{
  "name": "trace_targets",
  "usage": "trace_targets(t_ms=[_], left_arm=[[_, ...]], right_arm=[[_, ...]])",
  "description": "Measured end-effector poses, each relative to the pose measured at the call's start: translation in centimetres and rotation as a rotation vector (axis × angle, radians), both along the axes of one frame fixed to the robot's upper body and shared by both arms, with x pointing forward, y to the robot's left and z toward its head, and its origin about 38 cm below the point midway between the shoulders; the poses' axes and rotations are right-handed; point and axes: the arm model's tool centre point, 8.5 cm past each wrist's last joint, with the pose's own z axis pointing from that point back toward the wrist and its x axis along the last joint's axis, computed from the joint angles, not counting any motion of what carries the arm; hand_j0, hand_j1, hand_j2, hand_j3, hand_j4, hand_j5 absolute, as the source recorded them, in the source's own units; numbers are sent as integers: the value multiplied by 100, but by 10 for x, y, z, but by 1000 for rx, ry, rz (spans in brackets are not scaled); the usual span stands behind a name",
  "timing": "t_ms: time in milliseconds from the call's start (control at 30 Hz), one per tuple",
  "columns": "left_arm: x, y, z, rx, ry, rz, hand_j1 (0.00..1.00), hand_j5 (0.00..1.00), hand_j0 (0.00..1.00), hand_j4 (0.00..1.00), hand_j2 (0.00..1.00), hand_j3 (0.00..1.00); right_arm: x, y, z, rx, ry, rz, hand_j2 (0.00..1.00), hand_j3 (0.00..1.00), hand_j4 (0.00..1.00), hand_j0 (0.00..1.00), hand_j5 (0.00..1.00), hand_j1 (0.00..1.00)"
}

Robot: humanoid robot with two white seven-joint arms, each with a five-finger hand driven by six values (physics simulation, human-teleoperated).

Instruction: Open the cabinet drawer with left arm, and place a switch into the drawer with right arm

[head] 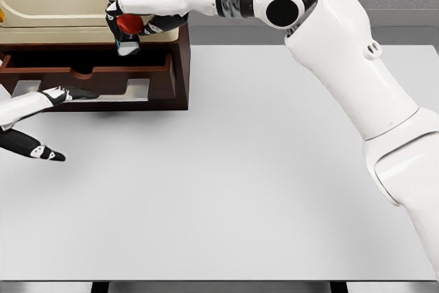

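A dark brown wooden cabinet (180, 66) with a cream top stands at the table's far left. Its drawer (89, 70) is pulled out toward me, and the inside shows dark. My right hand (130, 22) hovers over the drawer's right part, shut on a switch (128, 29) that has a red button and a grey body. The right arm reaches in from the right across the top of the view. At the left edge my left hand (41, 125) is open, one finger lying along the drawer's front near the handle, the thumb lower down.
The white table (260, 169) stretches wide in front of and to the right of the cabinet. Its front edge runs along the bottom of the view. A grey wall stands behind.
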Motion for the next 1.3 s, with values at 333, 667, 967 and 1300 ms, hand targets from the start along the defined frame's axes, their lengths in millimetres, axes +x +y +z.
trace_targets(t_ms=[333, 667, 967, 1300], left_arm=[[-6, 0, 10, 23, -7, -19, 100, 100, 100, 100, 100, 100], [2, -1, 10, -18, -20, -1, 100, 100, 100, 100, 100, 100], [7, -3, -3, -38, -4, 10, 100, 100, 100, 100, 100, 100], [4, 0, -9, -68, 22, 31, 100, 100, 100, 100, 100, 100]], right_arm=[[-1, 0, 0, -5, -10, 0, 45, 45, 45, 45, 45, 45], [-1, -2, 2, -4, -15, -1, 45, 45, 45, 45, 45, 45], [-2, 0, 2, -10, -25, 0, 45, 45, 45, 45, 45, 45], [-5, 3, 5, -8, -39, 11, 45, 45, 45, 45, 45, 45]])
